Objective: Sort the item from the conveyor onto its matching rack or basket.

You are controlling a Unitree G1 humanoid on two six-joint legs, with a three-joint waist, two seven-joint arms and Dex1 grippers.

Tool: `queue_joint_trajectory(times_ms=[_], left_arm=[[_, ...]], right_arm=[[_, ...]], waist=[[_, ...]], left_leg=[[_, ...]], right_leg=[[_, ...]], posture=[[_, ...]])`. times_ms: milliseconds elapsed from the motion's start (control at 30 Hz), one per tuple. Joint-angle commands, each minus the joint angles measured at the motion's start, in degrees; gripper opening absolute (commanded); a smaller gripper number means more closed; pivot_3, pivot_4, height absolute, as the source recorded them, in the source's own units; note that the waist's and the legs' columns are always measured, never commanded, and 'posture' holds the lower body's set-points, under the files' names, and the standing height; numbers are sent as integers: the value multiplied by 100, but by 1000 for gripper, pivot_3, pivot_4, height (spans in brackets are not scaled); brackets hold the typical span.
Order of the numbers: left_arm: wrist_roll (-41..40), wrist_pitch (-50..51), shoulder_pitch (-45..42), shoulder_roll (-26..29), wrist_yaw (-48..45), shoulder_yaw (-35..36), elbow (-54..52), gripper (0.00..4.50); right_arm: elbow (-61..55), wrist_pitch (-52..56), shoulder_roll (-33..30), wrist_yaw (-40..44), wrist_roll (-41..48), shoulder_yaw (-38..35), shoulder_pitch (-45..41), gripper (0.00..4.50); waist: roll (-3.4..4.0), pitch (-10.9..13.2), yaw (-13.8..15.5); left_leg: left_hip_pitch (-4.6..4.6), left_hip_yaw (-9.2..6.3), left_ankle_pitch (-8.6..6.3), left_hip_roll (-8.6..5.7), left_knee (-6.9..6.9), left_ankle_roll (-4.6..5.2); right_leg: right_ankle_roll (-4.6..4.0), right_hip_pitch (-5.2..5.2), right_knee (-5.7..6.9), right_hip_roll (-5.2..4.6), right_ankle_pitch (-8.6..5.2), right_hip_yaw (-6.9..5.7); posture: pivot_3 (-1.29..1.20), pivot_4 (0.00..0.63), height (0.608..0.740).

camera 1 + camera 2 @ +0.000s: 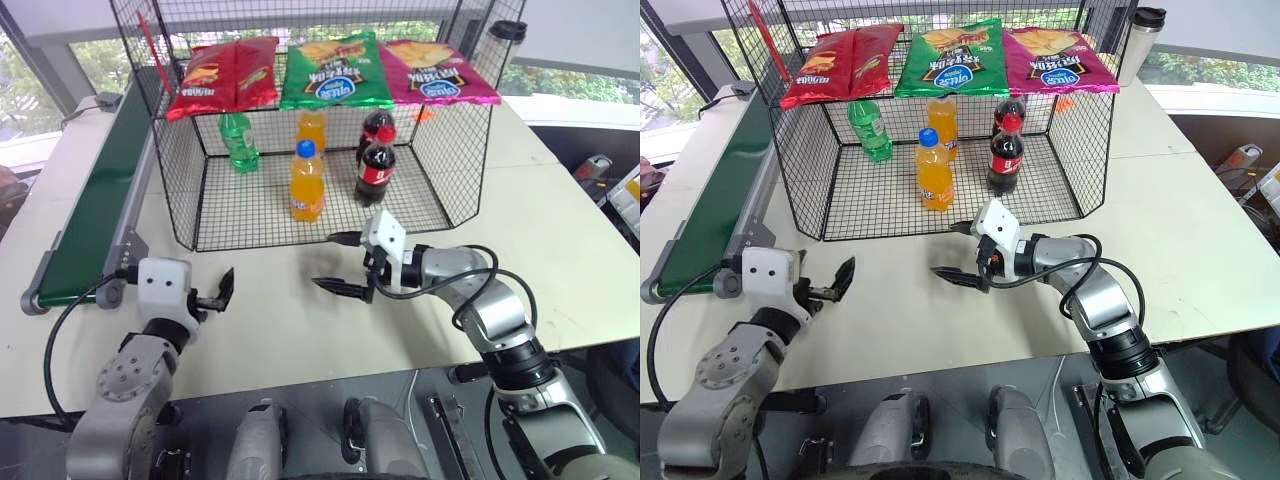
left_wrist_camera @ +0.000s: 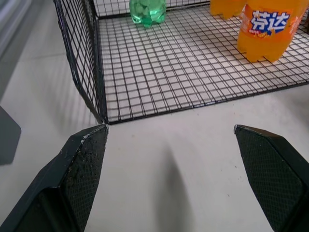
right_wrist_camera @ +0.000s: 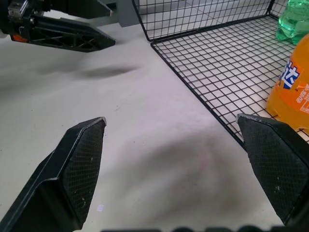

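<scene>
The item is out of view; the stretch of the dark green conveyor point(image 1: 95, 200) that I see along the left carries nothing. The black wire rack point(image 1: 176, 190) stands at the middle of the table. My left gripper point(image 1: 218, 292) is open and empty, low over the table just before the rack's front left corner. My right gripper point(image 1: 336, 263) is also open and empty, pointing left in front of the rack's open side. The left wrist view looks past the left gripper point(image 2: 170, 128) into the rack; in the right wrist view the right gripper point(image 3: 171, 118) faces the left gripper's fingers point(image 3: 63, 35).
Inside the rack stand a green bottle with a green cap point(image 1: 238, 142), two orange soda bottles point(image 1: 307, 182) and two cola bottles point(image 1: 376, 165). Three chip bags point(image 1: 335, 70) lie on its upper shelf. A tumbler point(image 1: 1137, 40) stands behind the rack at the right.
</scene>
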Motion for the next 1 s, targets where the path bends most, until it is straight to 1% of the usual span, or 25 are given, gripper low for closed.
queue_joint_trajectory(times_ms=[33,1000], left_arm=[[74,-262,20,64,-45,-17,-141,4335],[190,-277,-13,91,-3,-156,-170,4335]], right_arm=[[-81,-95,-13,29,17,-29,-98,4500],[-19,-134,28,39,5,1,-152,4500]], waist=[[0,0,0],[0,0,-1]], left_leg=[[0,0,0,0,0,0],[0,0,0,0,0,0]], right_leg=[[0,0,0,0,0,0],[0,0,0,0,0,0]], posture=[[0,150,740],[0,150,740]])
